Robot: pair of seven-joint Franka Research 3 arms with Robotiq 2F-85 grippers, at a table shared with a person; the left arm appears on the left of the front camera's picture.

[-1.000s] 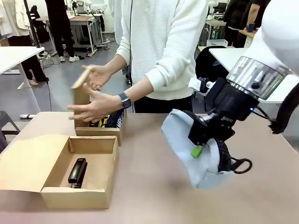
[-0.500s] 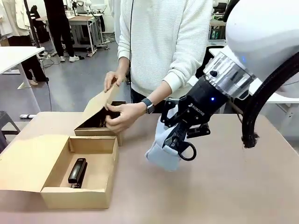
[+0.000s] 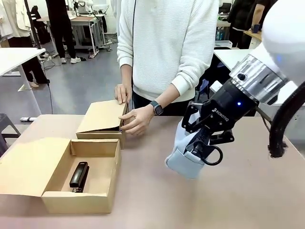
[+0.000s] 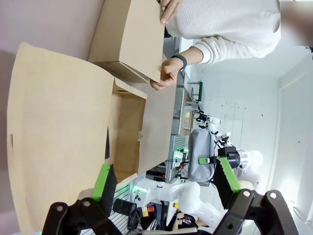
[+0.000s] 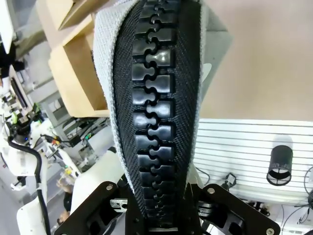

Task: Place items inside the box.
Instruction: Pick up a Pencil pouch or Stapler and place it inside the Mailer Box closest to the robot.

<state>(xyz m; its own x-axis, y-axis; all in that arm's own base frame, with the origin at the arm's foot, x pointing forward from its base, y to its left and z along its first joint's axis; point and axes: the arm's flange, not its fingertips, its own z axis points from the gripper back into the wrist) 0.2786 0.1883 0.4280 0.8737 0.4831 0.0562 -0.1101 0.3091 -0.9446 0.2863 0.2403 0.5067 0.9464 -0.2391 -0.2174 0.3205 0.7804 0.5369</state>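
While the left gripper (image 4: 166, 179) hangs with its green pads spread wide and nothing between them, an open cardboard box (image 3: 102, 202) sits at the near left of the table (image 3: 238, 200), the black stapler (image 3: 79, 175) lying inside. Right of it, apart from the box, the right gripper (image 3: 201, 144) clamps tight on the pale grey pouch (image 3: 179, 161), black zipper (image 5: 156, 112) facing its wrist. Beyond, a person's hands (image 3: 136, 119) press down the lid of a second box (image 3: 102, 118).
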